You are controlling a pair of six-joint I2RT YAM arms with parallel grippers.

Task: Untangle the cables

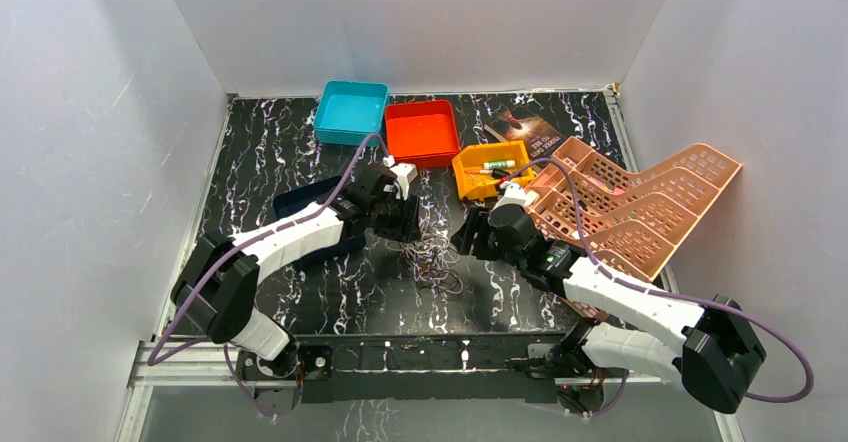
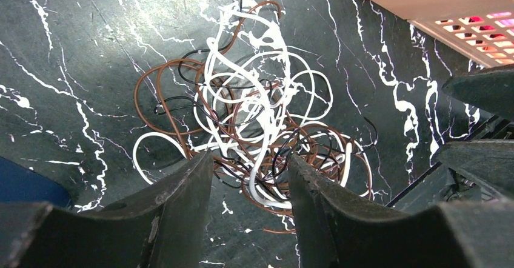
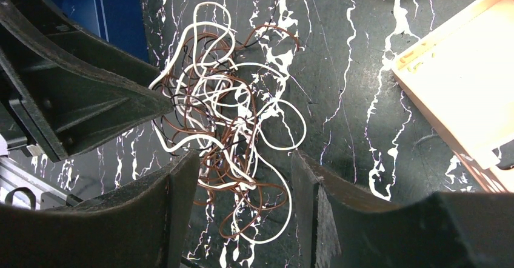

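Cables [image 1: 435, 262] lie heaped midway between the left fingers [image 2: 185, 186] and right fingers [image 3: 182, 186], both pairs apart, straddling opposite edges.

Top view high, wide; wrists close, share cables [image 2: 254, 116].

Between the parted jaws of my right gripper [image 3: 242, 159] I see the cables [image 3: 224, 116], a white, brown and black snarl spreading beyond the tips, the left gripper [image 3: 142, 101] touching it past the left jaw, a peach basket [image 3: 460, 86] off the right jaw.
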